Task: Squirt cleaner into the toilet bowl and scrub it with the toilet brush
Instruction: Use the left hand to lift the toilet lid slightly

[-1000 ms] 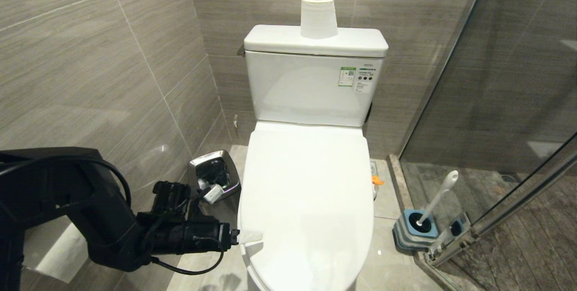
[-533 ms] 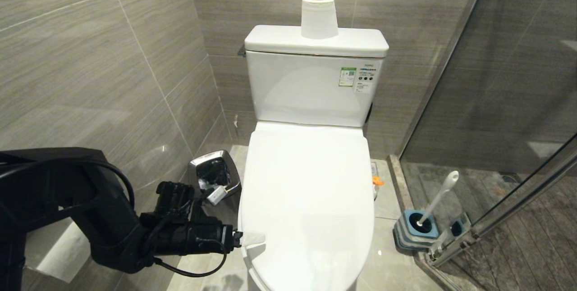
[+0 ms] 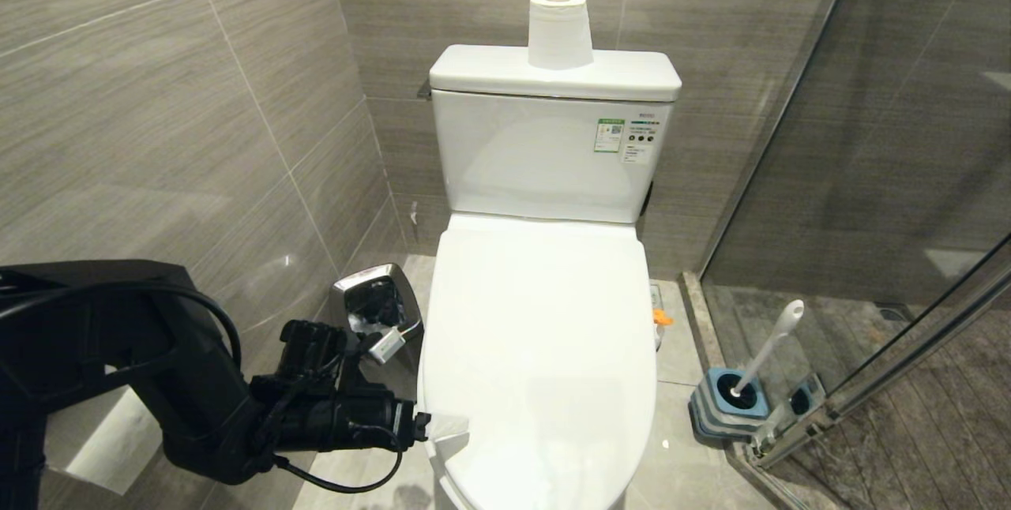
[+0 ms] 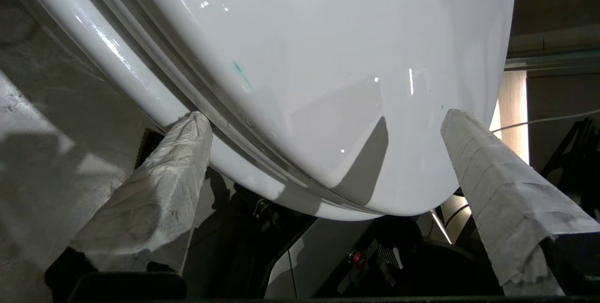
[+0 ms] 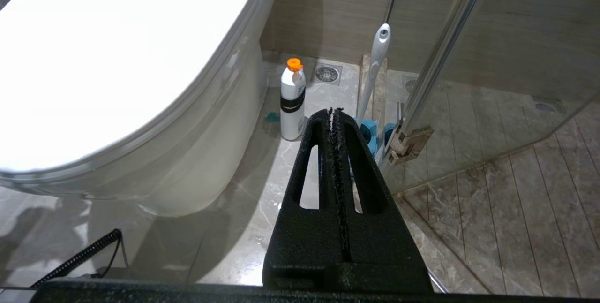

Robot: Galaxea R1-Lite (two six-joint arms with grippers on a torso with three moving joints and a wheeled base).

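**Lid down, left gripper at its edge**

Nearest, the left gripper (image 3: 442, 425) reaches in slanting down from the robot's left with its jaws spread wide and nothing held; its tissue-wrapped fingers (image 4: 154, 200) straddle the front-left edge of the closed lid (image 3: 545, 352). In the left wrist view one finger sits under the rim by the seam, the other above the lid's top face. The step in hand looks like raising the lid, since the toilet bowl (image 5: 197, 153) beneath is covered. To do it well, the lower finger should catch only the lid's lip, not the seat below, and the lift should follow the hinge's arc rather than pull straight up. The glossy plastic may slip on the wrapping, so a firm bite before rising seems wise.

The right gripper (image 5: 333, 115) hangs low at the toilet's right side, jaws pressed together, empty.

Room is tight: a steel bin (image 3: 377, 305) stands just beside the left arm, with tiled wall behind. Farther right, the toilet brush (image 3: 770, 344) leans in its holder (image 3: 727, 407) by the glass door's hinge, with an orange-capped bottle (image 5: 292, 99) near the bowl's base. At the back, a paper roll (image 3: 559, 30) on the cistern (image 3: 553, 147) is where the lid will swing
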